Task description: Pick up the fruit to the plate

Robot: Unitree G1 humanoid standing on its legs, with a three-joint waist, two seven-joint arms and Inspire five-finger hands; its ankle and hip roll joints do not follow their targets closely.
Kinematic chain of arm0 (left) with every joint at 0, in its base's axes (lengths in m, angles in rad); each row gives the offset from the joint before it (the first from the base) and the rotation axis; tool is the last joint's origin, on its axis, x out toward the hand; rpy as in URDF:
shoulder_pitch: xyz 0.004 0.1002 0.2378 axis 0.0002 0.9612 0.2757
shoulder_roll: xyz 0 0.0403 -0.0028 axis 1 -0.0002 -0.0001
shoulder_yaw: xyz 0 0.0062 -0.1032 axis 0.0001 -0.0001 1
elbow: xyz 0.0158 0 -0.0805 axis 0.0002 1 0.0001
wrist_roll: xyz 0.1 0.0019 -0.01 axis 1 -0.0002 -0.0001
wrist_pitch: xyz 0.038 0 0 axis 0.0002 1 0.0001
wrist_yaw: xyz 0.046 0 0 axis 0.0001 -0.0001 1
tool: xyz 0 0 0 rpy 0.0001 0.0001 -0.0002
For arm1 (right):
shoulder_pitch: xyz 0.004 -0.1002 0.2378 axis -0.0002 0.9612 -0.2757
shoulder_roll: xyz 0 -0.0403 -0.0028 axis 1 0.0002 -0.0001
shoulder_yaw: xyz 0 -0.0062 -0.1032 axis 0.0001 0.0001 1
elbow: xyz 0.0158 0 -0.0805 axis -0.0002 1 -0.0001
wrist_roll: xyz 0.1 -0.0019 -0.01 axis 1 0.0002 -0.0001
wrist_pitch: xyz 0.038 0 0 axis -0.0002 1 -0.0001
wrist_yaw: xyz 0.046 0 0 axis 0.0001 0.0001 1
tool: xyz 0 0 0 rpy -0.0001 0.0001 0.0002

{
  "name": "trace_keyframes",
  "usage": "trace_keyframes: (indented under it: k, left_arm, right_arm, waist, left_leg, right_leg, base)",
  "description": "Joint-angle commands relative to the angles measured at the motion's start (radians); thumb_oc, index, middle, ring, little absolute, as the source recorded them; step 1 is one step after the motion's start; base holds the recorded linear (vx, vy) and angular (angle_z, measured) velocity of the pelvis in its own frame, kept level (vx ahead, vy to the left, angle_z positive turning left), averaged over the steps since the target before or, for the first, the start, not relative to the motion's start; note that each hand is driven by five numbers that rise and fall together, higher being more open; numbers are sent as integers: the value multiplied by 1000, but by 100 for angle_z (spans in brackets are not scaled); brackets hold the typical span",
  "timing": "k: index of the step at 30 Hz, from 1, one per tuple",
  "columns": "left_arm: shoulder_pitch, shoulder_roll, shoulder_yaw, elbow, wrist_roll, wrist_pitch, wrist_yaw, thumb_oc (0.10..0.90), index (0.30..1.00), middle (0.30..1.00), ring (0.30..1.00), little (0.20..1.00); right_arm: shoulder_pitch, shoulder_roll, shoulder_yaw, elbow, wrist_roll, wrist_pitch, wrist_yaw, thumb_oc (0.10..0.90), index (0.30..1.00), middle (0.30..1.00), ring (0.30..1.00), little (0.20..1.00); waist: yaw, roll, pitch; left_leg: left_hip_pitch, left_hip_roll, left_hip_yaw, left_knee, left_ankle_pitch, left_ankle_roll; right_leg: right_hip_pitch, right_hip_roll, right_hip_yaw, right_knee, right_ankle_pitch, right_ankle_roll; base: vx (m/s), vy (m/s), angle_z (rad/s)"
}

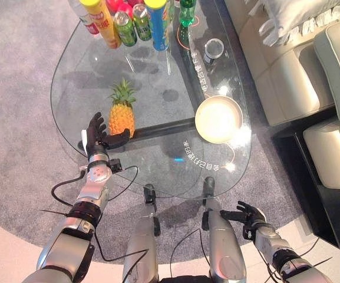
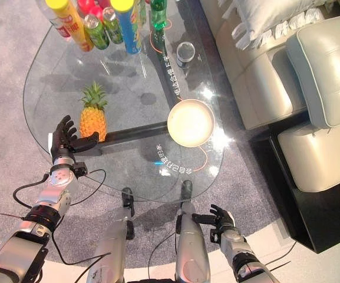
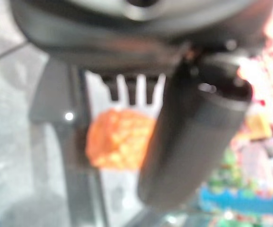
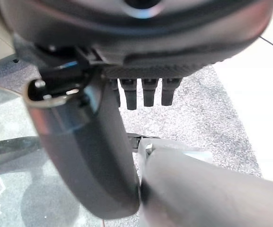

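Nearest, at 5 o'clock, the right hand (image 1: 251, 217) hung below the table edge over the grey carpet (image 1: 16, 141), fingers loosely spread, holding nothing.

At 9 o'clock the left hand (image 1: 101, 137) reached over the near rim of the table (image 1: 158, 171), one rounded sheet of clear glass on a dark frame. Its fingers stood open and fanned, thumb pointing toward the fruit, nothing pinched.

One pineapple (image 1: 121, 115) lay on its side on the glass just beside that thumb, rough orange-yellow rind, spiky green crown at one end. Contact between thumb and rind could not be judged.

One plate (image 1: 218, 119), round, pale and smooth, sat at 3 o'clock of the pineapple, well apart from it, empty.

Beyond the plate, one small clear glass cup (image 1: 214, 50).

Farthest, at 12 o'clock, a cluster on the table's far end: two tall tubes (image 1: 158, 23) with yellow caps, two green cans (image 1: 133, 25), one green bottle (image 1: 185, 15); others cut off at the edge.

At 2 o'clock, a cream leather sofa (image 1: 299, 65), cushions smooth and padded.
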Motion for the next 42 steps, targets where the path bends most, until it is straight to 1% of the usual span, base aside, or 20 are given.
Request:
trace_keyframes:
  k: [1, 11, 23, 33, 34, 41, 42]
  left_arm:
    - [-98, 90, 33, -12, -9, -48, 14, 800, 900, 900, 900, 900]
    - [-118, 97, 17, 35, -36, -53, -4, 800, 900, 900, 900, 900]
    - [-164, 101, 3, 85, -65, -37, -21, 800, 900, 900, 900, 900]
    - [-196, 91, -16, 106, -91, 1, -45, 800, 900, 900, 900, 900]
    - [-200, 84, -23, 108, -98, 20, -47, 800, 900, 900, 900, 900]
    - [-219, 71, -33, 144, -104, 65, -61, 800, 900, 900, 900, 900]
    - [-231, 67, -40, 169, -108, 96, -68, 800, 900, 900, 900, 900]
  right_arm:
    - [47, -43, 61, -22, -2, -2, -36, 800, 900, 900, 900, 900]
    - [45, -50, 72, -45, 6, -6, -48, 800, 900, 900, 900, 900]
    - [31, -52, 91, -75, 16, -4, -65, 800, 900, 900, 900, 900]
    - [25, -50, 104, -98, 20, 3, -78, 800, 900, 900, 900, 900]
    - [25, -49, 106, -98, 20, 3, -78, 800, 900, 900, 900, 900]
    - [13, -43, 112, -91, 18, 3, -82, 800, 900, 900, 900, 900]
    - [6, -40, 117, -89, 18, 7, -83, 800, 900, 900, 900, 900]
  waist:
    - [-18, -35, -8]
    - [-33, -35, -8]
    - [-47, -34, -8]
    - [-57, -34, -8]
    - [-59, -33, -8]
    - [-63, -34, -8]
    - [-66, -36, -8]
  left_leg:
    - [-103, -96, 72, 152, -101, 38]
    - [-147, -94, 81, 167, -101, 34]
    - [-191, -95, 84, 181, -101, 34]
    - [-218, -98, 84, 194, -105, 35]
    - [-222, -99, 83, 196, -104, 36]
    - [-233, -99, 84, 206, -107, 36]
    - [-236, -99, 84, 208, -106, 35]
  right_leg:
    - [-68, 86, -36, 94, -87, -44]
    - [-119, 86, -22, 109, -82, -40]
    - [-165, 88, -9, 119, -77, -40]
    - [-194, 88, 2, 130, -77, -39]
    - [-198, 89, 4, 132, -76, -39]
    - [-209, 89, 9, 140, -76, -38]
    - [-212, 91, 11, 142, -76, -38]
  base:
    - [0, 0, 0]
    - [6, 7, 0]
    - [3, 1, 0]
    - [10, 2, 0]
    - [0, 0, 0]
    - [4, 0, 0]
    - [0, 0, 0]
